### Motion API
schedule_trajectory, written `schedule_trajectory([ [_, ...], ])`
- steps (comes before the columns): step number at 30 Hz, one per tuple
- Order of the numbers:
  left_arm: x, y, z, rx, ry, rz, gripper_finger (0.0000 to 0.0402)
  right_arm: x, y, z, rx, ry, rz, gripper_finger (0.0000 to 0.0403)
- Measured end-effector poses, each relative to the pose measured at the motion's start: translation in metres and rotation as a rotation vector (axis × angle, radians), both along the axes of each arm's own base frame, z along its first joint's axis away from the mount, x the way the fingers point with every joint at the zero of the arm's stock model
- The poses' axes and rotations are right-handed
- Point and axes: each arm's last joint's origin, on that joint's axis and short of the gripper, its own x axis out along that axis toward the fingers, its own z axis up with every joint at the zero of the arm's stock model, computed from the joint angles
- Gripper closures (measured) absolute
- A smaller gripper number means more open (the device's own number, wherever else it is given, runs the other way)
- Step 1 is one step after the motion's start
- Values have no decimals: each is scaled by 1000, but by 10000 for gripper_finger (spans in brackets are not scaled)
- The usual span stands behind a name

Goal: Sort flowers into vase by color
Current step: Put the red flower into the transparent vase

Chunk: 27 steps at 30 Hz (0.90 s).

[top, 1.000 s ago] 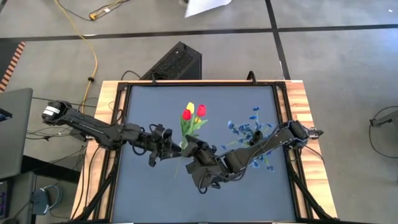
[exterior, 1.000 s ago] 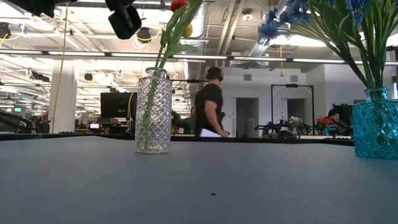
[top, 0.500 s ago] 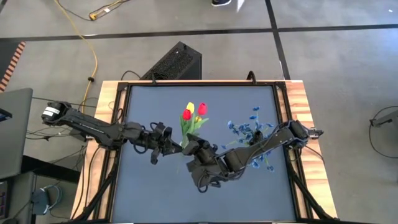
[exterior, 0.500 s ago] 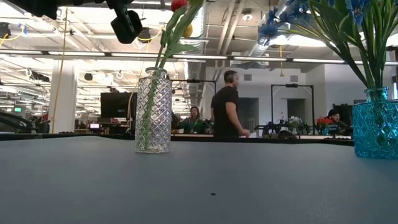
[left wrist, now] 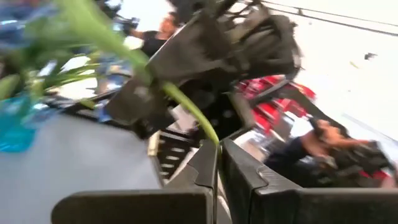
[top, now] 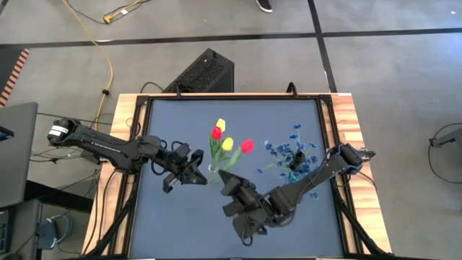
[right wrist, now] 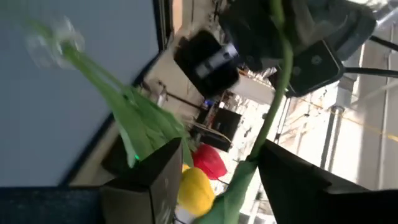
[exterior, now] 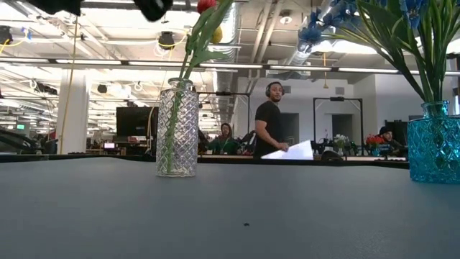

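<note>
A clear cut-glass vase [exterior: 177, 128] stands mid-table on its base and holds green stems with red and yellow tulips [top: 216, 133]. Another yellow tulip [top: 227, 144] and a red tulip [top: 247, 146] show just right of them. A blue glass vase [exterior: 434, 144] at the right holds the blue blossoms [top: 289, 149]. My left gripper [top: 203, 175] is just left of the clear vase, high above the table, shut on a thin green stem [left wrist: 186, 109]. My right gripper [top: 229, 178] is open on the vase's near right side, and a stem [right wrist: 273, 93] passes between its fingers. My left gripper pinches the thin green stem [left wrist: 213, 144] between its two fingertips. The stem runs away from the fingers, forward and upward in the wrist view, clear of the table. Which blossom it carries I cannot tell.
The dark table top is bounded by a wooden frame [top: 350, 115]. A black box [top: 204, 72] and cables lie on the floor beyond the far edge. A person [exterior: 271, 129] with a sheet of paper walks in the room behind the table.
My right gripper has drawn back toward the table's near edge. My left gripper has gone a little away from the clear vase and upward. One red tulip has swung toward the table's right and near side, and a second yellow tulip now shows beside it.
</note>
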Motion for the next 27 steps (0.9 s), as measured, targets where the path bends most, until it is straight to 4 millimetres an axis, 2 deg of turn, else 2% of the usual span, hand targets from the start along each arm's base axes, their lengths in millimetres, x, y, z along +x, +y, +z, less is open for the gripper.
schedule_trajectory([
  [9,0,-4,42,216,-284,-130,401,-31,29,-12,180,-131,-12,168],
  [13,1,-4,53,223,-314,-128,401,-45,32,-18,272,-190,-51,168],
  [17,-2,-1,53,266,-269,-71,401,-59,27,-25,427,-270,-139,173],
  [20,-12,7,51,341,-178,43,401,-67,19,-32,676,-278,-292,179],
  [23,-20,12,42,389,-23,135,401,-66,16,-38,934,-249,-454,185],
  [27,-22,2,25,367,169,71,401,-61,24,-42,1210,-158,-550,189],
])
